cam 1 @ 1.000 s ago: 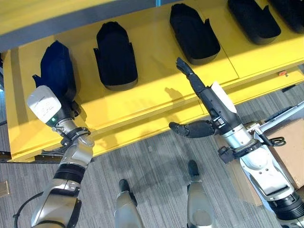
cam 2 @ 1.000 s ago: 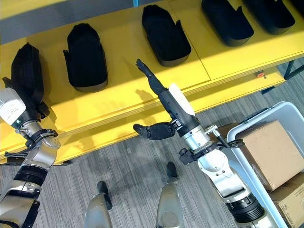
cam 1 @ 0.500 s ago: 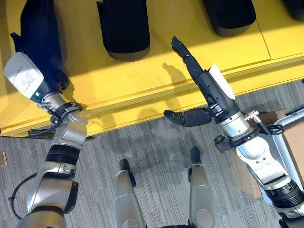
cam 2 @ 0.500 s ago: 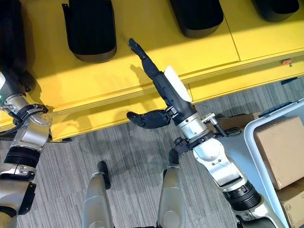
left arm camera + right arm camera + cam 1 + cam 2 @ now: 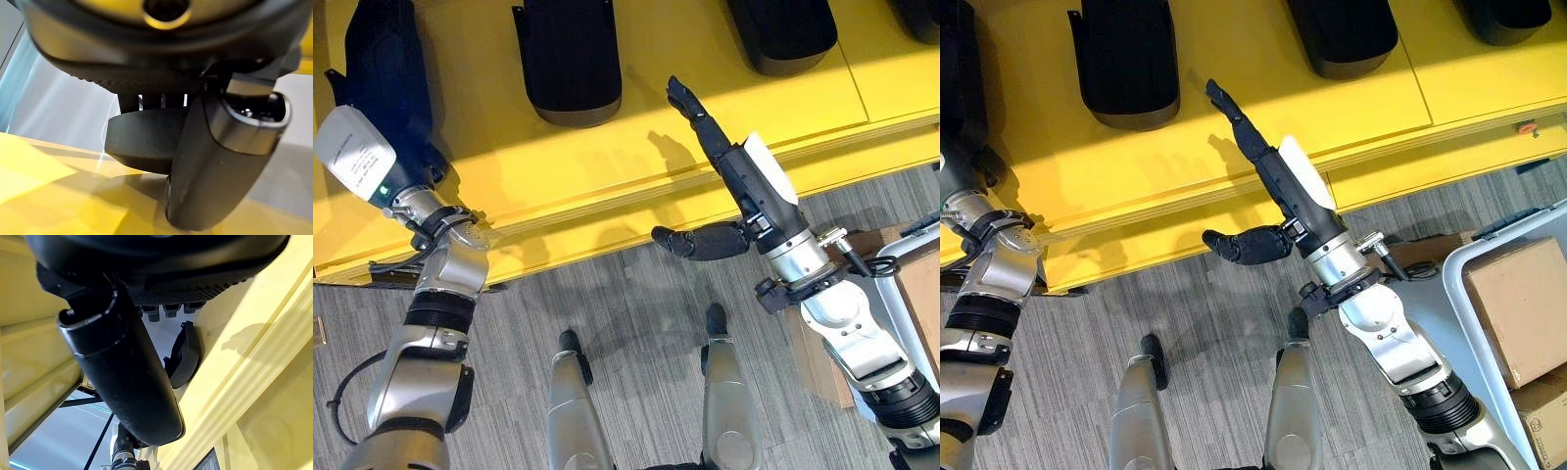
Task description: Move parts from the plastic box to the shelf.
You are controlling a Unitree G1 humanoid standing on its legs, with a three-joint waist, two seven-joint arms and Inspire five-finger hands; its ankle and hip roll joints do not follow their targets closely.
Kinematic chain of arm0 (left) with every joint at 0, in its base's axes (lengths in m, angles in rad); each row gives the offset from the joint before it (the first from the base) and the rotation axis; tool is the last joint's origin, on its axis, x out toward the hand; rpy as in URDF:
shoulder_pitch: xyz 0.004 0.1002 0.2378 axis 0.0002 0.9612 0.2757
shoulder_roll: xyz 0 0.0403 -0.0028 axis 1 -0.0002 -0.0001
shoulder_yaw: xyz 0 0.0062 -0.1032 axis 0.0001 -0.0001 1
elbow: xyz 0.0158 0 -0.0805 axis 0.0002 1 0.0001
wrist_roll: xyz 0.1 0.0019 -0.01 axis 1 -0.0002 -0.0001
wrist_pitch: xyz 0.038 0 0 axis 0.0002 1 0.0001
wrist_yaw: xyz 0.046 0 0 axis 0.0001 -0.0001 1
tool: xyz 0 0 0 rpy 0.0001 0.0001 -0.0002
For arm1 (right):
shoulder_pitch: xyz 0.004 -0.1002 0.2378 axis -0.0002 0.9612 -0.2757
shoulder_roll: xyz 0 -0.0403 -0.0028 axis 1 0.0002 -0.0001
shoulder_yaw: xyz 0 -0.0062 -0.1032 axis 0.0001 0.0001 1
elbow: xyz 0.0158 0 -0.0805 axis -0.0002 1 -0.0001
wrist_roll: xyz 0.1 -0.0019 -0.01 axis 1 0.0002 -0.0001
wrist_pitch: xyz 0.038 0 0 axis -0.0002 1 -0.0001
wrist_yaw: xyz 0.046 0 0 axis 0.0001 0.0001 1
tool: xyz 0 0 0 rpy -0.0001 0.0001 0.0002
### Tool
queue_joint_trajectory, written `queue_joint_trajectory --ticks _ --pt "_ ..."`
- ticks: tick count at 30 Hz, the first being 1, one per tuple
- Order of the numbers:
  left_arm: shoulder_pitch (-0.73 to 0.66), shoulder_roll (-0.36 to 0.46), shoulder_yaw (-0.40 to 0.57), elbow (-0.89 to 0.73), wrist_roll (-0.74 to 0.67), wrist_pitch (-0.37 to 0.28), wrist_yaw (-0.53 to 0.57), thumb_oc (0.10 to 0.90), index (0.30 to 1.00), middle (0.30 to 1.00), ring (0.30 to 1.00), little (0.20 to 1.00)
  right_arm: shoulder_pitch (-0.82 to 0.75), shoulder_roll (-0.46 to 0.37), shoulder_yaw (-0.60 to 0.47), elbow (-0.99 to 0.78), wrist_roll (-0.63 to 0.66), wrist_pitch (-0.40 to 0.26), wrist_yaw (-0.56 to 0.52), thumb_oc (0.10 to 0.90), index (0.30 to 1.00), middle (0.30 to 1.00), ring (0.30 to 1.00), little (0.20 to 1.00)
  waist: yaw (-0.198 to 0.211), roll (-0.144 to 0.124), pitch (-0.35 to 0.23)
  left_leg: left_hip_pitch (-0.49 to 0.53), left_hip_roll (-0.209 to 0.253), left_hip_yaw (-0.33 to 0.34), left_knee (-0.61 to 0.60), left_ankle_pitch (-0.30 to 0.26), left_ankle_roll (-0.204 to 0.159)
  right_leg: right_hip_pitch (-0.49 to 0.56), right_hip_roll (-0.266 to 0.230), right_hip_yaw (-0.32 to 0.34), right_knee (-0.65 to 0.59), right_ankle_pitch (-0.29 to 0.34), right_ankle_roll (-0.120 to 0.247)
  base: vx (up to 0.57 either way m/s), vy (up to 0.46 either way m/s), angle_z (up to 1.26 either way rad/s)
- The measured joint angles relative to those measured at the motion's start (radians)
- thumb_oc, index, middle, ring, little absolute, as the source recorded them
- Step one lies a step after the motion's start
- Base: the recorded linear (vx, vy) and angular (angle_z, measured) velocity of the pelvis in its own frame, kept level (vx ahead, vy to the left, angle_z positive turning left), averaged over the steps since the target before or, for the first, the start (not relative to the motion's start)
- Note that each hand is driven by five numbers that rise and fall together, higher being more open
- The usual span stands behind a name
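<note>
Several black moulded parts lie in a row on the yellow shelf (image 5: 636, 147), among them one (image 5: 570, 54) in the middle and one (image 5: 1342, 29) further right. At the shelf's left end my left hand (image 5: 354, 155), its back white-covered, grips a dark part (image 5: 386, 69). In the left wrist view the thumb (image 5: 220, 161) presses on that part (image 5: 146, 142), with the fingers behind it. My right hand (image 5: 744, 186) reaches over the shelf's front edge with straight fingers and the thumb (image 5: 122, 357) spread, holding nothing. Past it lies a black part (image 5: 186, 355).
A pale plastic box (image 5: 1459, 284) stands on the grey floor at the right, with a cardboard carton (image 5: 1518, 304) in it. The shelf's front lip (image 5: 1234, 211) runs just under my right hand. A bare stretch of shelf lies between the parts and the lip.
Since a second ago the whole view has shifted closer onto the shelf. My left hand has edged slightly left with the part. The right hand keeps its pose.
</note>
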Motion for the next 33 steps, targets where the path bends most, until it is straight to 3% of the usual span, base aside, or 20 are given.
queue_joint_trajectory --ticks 6,7,19,33 --pt "-0.004 0.013 0.000 0.008 0.000 0.004 -0.001 0.400 0.300 0.300 0.300 0.300 0.000 -0.010 0.000 0.000 0.018 0.008 0.000 0.900 1.000 1.000 1.000 1.000 0.000 0.000 0.000 0.000 0.000 0.004 0.004 -0.002 -0.001 -0.012 0.000 0.005 0.024 -0.007 0.000 0.00 0.000 0.00" --pt "-0.004 0.014 0.000 0.009 -0.001 0.004 -0.001 0.900 1.000 1.000 1.000 1.000 0.000 -0.010 0.000 0.000 0.019 0.009 0.000 0.900 1.000 1.000 1.000 1.000 0.000 0.000 0.000 0.000 0.000 0.004 0.007 -0.003 -0.001 -0.013 0.000 0.004 0.028 -0.008 0.000 0.00 0.000 0.00" --pt "0.009 0.015 0.005 -0.001 -0.038 -0.022 -0.008 0.900 1.000 1.000 1.000 1.000 0.000 -0.010 0.000 0.000 0.018 0.009 -0.001 0.900 1.000 1.000 1.000 1.000 -0.001 0.000 0.000 0.000 -0.001 0.002 0.015 -0.010 -0.001 -0.019 0.000 0.006 0.054 -0.023 -0.005 0.00 0.000 0.00" --pt "0.085 -0.018 0.045 -0.140 -0.037 -0.050 -0.038 0.900 1.000 1.000 1.000 1.000 0.001 -0.008 0.000 0.000 0.015 0.009 -0.009 0.900 1.000 1.000 1.000 1.000 0.008 0.000 0.000 -0.011 -0.017 -0.005 0.015 -0.011 0.000 -0.033 -0.015 0.002 0.075 -0.043 -0.008 -0.03 0.001 0.03"
